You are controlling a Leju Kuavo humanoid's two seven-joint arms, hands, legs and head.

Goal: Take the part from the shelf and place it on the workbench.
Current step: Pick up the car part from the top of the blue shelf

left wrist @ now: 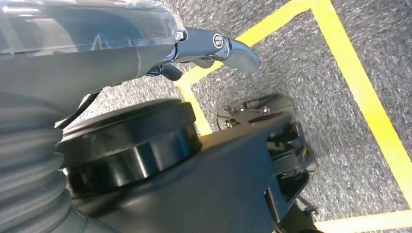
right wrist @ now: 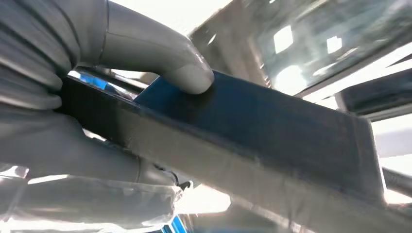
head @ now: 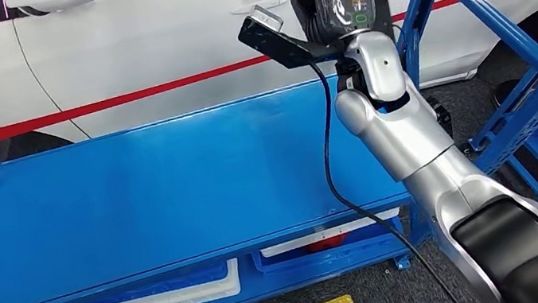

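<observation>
Your right hand is grasping the dark part above the blue workbench; your left hand is open and empty.

The blue workbench top is lying wide open under the raised right arm; blue shelf struts are crowding the right, white car blocking behind.

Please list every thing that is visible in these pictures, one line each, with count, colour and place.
workbench: one, blue, centre, top bare.
trays: two, white, under the workbench top.
part: one, black flat bar, held above the workbench's far edge.
car: one, white with a red stripe, behind the workbench.
shelf: one, blue frame, right side.
floor tape: yellow lines on grey carpet.
right robot hand: one, grey, holds the part.
left robot hand: one, dark, hanging over the floor.
</observation>
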